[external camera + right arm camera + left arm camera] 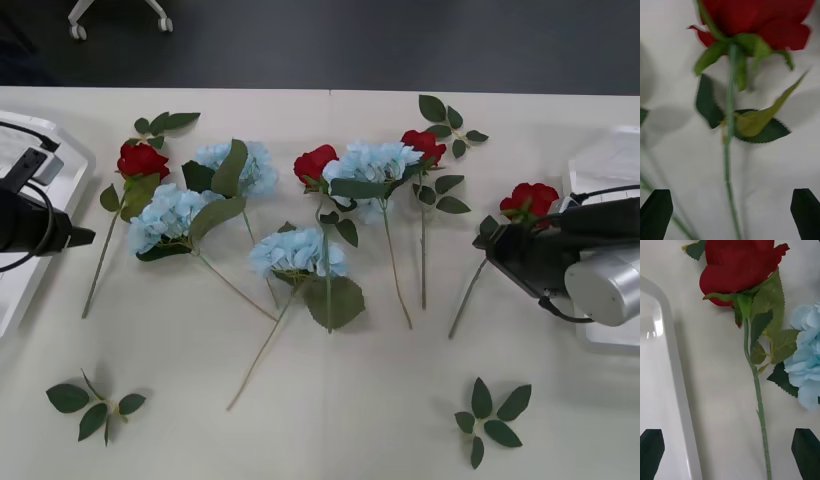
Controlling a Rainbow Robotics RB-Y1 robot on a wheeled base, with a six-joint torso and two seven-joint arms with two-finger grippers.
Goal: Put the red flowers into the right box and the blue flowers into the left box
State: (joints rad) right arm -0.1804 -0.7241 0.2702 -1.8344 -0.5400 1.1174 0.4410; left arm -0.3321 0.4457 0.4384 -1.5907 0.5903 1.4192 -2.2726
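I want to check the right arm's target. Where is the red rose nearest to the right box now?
In the front view it lies on the table at the far right, its bloom beside the right box, with the right gripper directly over its stem.

The right arm ends in a brushed silver cylinder, then a chunky black wrist block with a thin black cable looping beneath. The right claw [730, 213] has dark, flat-topped fingers. The left claw [730, 453] matches: black housing, black cables, a small grey block.

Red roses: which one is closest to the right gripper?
The rose farthest right, beside the right box; the right gripper hovers open over its stem. The other three lie farther left.
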